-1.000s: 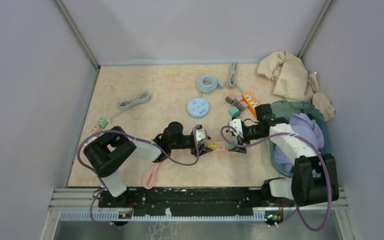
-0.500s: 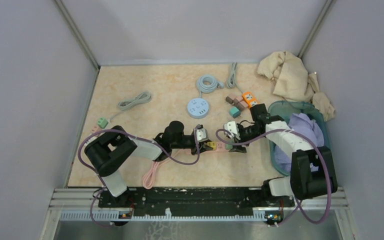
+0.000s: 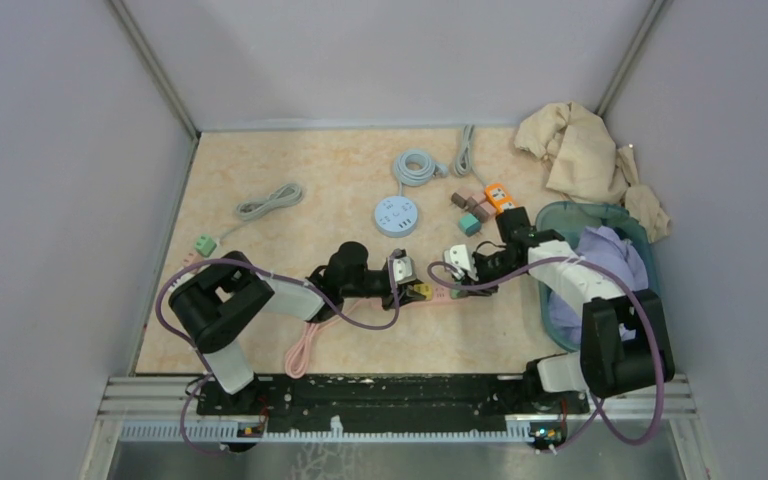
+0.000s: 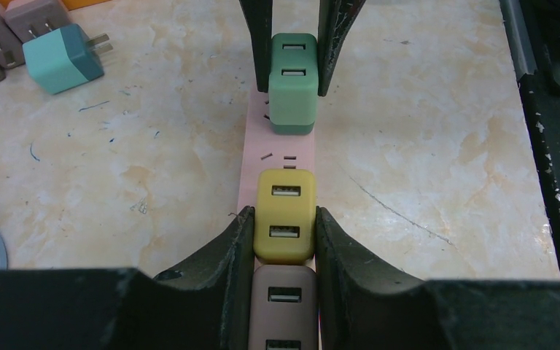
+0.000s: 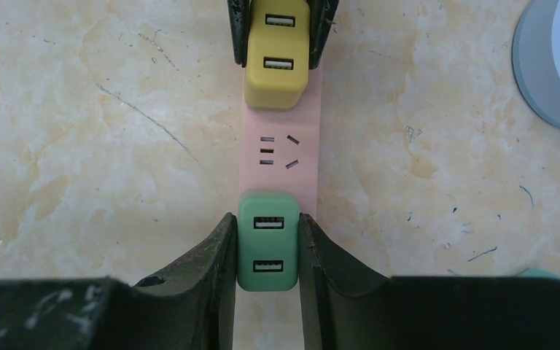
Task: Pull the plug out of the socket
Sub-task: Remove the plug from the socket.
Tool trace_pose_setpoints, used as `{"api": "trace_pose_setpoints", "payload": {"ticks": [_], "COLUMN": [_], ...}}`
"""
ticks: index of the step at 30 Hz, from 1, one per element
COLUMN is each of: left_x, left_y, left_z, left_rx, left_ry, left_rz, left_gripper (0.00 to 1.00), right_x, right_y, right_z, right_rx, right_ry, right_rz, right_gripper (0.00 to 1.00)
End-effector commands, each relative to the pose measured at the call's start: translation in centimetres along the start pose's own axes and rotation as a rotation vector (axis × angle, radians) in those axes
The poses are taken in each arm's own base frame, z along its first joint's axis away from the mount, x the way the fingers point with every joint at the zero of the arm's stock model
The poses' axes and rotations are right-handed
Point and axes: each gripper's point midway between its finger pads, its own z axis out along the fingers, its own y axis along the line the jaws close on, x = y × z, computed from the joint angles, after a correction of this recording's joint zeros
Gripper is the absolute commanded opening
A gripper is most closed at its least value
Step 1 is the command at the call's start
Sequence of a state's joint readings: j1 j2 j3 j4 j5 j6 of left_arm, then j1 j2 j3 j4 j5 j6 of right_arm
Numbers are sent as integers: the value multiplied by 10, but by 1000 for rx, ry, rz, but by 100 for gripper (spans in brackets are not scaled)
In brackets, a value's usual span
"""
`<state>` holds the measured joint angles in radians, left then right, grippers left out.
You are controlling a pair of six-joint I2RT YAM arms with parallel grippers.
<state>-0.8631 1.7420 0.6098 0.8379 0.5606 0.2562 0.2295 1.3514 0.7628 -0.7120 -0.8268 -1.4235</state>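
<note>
Pink strip [image 5: 281,153] is lying flat on the surface [image 5: 102,146]. It is smooth matte plastic, long and narrow, and the top under it is glossy, beige and marble-look with faint scratches. Right tool [image 5: 266,222] is clamping the green plug [image 5: 266,244], its black curved fingers pressing both sides. That plug is a matte cube with rounded corners and two USB slots on top, sitting on the strip at the right arm's end. Left tool [image 4: 283,219] is gripping the yellow plug [image 4: 284,219], same shape, further along the strip. One bare outlet is showing between the two plugs. Tan plug [image 4: 283,306] is sitting right behind the yellow one, touching it and running off the frame edge. Teal plug [image 4: 62,58] is lying loose on its side with metal prongs showing. Round grey-blue hub [image 5: 558,65] is getting cropped at the corner. Green and yellow prongs are staying hidden, so it is impossible to tell how deep either plug is sitting. Strip ends are hiding under the fingers. In the top view the plugs are showing too small to read.
</note>
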Motion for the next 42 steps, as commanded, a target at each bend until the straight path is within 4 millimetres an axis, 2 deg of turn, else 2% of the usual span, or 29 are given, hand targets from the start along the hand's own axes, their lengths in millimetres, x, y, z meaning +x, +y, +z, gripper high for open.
{"api": "trace_pose_setpoints", "payload": {"ticks": [1,7,12,16,20,24,27,32,38,42], "left_x": [16,20,23,30,36,39,38,35,34,36], "left_y": [-7,-12,-12,-14,-14,-14,-14,-14,-14,-14], "left_z": [-4,-4,-5,-12,-19,-21,-20,-16,-14,-17], "left_rx": [21,33,30,9,-7,-15,-16,-5,0,-5], "left_ry": [41,45,51,68,87,92,88,80,82,96], "left_rz": [-38,-59,-72,-70,-75,-81,-83,-96,-110,-106], "left_gripper": [3,1,1,1,1,1,1,1,0,1], "right_x": [-21,-43,-52,-48,-33,-23,-30,-44,-70,-67], "right_y": [-7,2,-9,-26,-28,-9,7,13,-6,-23], "right_z": [3,12,12,3,-7,-5,0,15,15,10], "right_rx": [-9,-55,-19,48,82,14,-47,-77,-28,38], "right_ry": [-41,-120,-143,-115,-84,-62,-125,-175,-261,-236], "right_rz": [-85,-120,-64,-17,-20,-63,-109,-141,-24,18], "right_gripper": [15,9,3,1,0,0,0,0,0,0]}}
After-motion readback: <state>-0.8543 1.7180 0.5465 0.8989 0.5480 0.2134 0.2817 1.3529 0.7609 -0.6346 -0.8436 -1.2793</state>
